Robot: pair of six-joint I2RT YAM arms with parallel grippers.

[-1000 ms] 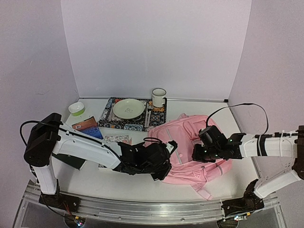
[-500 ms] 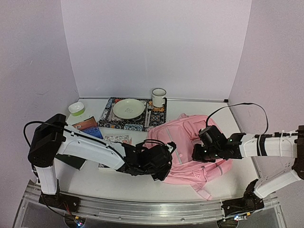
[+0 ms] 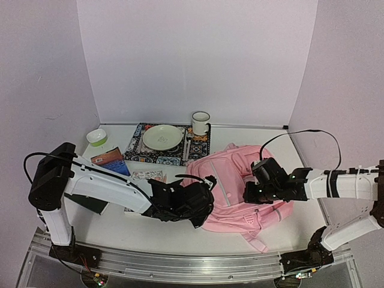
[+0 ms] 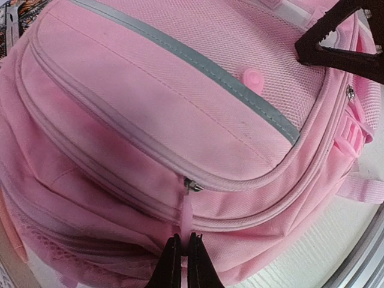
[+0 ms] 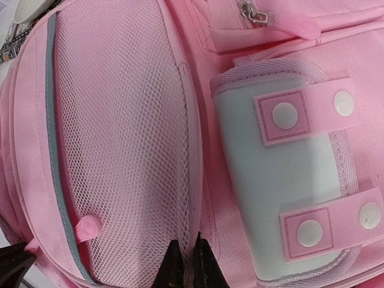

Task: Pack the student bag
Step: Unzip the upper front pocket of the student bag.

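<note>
The student bag, a large soft pink backpack, lies flat on the table right of centre. My left gripper is at its near left edge, shut on a pink zipper pull that hangs from a metal slider. My right gripper rests on the bag's top and is shut on a fold of pink fabric at the edge of the mesh pocket. A white patch with pink snap tabs lies just right of it. In the top view, the left gripper and the right gripper sit on opposite sides of the bag.
Behind the bag, a patterned placemat holds a pale green plate, with a white mug beside it. A green bowl and a blue and orange book lie at the left, partly under the left arm.
My left gripper's jaws have closed onto the zipper pull and the arm has shifted slightly. The right arm and the bag have stayed put.
</note>
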